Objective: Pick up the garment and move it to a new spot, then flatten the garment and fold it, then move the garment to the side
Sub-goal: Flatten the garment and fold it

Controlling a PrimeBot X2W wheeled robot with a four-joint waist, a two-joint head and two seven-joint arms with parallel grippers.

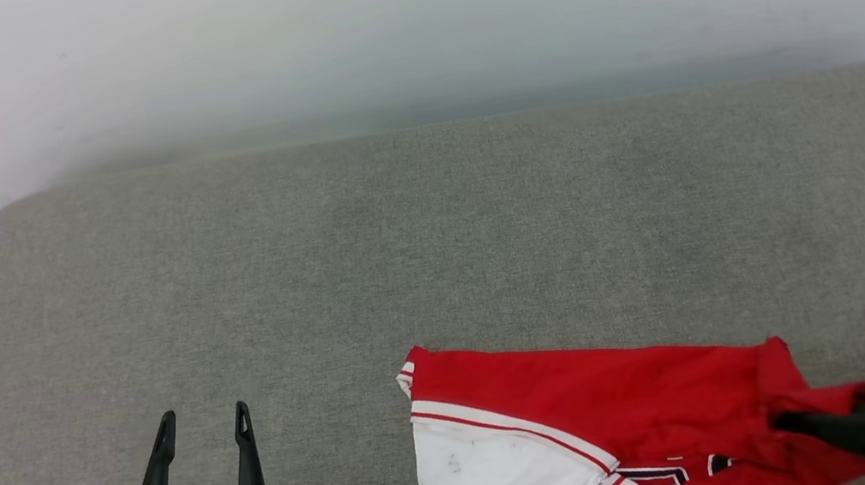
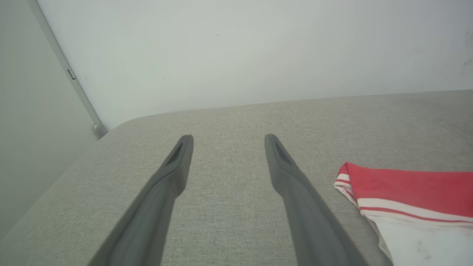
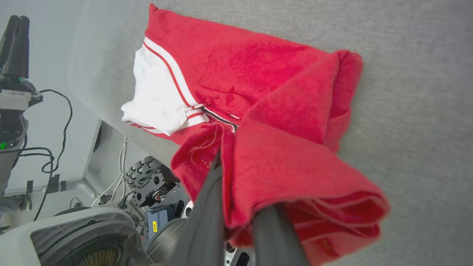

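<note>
Garment (image 1: 597,407): red with a white sleeve, bunched at the near edge of the grey padded surface (image 1: 431,234), right of centre; right gripper (image 1: 800,425): fingers pinched on a red fold at its right end; left gripper (image 1: 202,418): fingers spread wide, empty, well apart to the left; step judged: folding; next move calls for laying the held end over the garment, then letting go

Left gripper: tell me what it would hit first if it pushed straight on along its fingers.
Probably nothing soon: the left gripper, open, points across bare grey cushion toward the pale wall. The garment lies off to its right, outside that line. Depth is unclear.
</note>
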